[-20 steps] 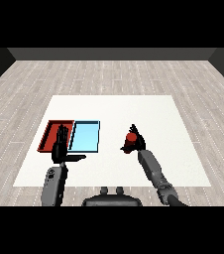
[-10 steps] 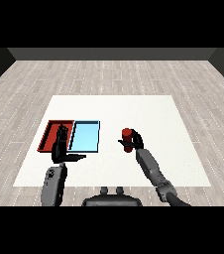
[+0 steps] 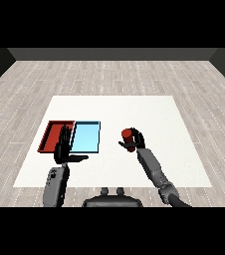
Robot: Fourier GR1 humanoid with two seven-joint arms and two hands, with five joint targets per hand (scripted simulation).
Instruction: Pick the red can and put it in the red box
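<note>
Head view across the white tabletop [image 3: 134, 107], which sits on a pale wood-plank floor [image 3: 109, 74]. At far left lies the red tray [image 3: 52, 134], a shallow rectangular tray with a raised rim; its right edge touches the left edge of the light blue tray [image 3: 88, 137], so the two lie side by side. In front of the seam between them is the left hand [image 3: 62, 151], raised on its grey forearm [image 3: 56, 184], with fingers straight and pointing away from the robot and the thumb spread out to the right; it holds nothing and partly covers the near right corner of the red tray. To the right of the trays, well apart from both, the right hand [image 3: 137, 141] is curled round the red can [image 3: 128, 138], which stands roughly upright in the grasp, its top tilted slightly left, the upper part of its body showing above the fingers. Whether the can touches the tabletop cannot be told. The right forearm [image 3: 156, 172] runs in from the lower right. No label, brand mark or writing can be read on the can or on either tray.
</note>
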